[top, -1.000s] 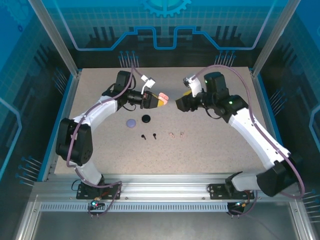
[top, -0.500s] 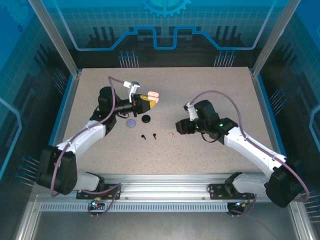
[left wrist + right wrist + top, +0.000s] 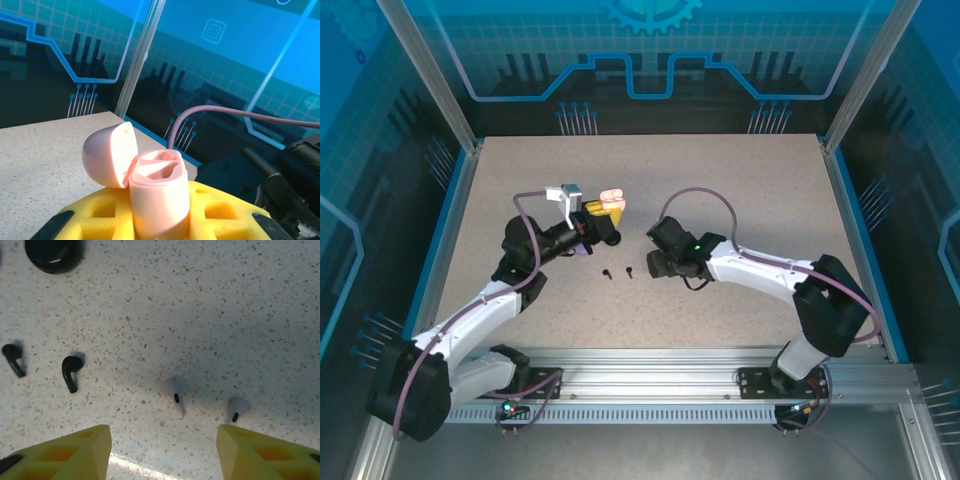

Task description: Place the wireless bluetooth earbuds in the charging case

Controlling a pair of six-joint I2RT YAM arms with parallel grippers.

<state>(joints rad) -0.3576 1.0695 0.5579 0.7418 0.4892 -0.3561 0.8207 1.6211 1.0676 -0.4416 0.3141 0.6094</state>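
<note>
Pink case [image 3: 160,195] tight in left end effector [image 3: 160,222]; right end effector [image 3: 162,445] spread, empty; below, two pale earbuds [image 3: 174,396] [image 3: 237,407], two black earbuds [image 3: 12,357] [image 3: 71,371]

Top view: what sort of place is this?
Probably a robot lab cell: two arms bolted to a metal rail, a speckled table walled by blue printed panels, and earbuds laid out on it.
</note>
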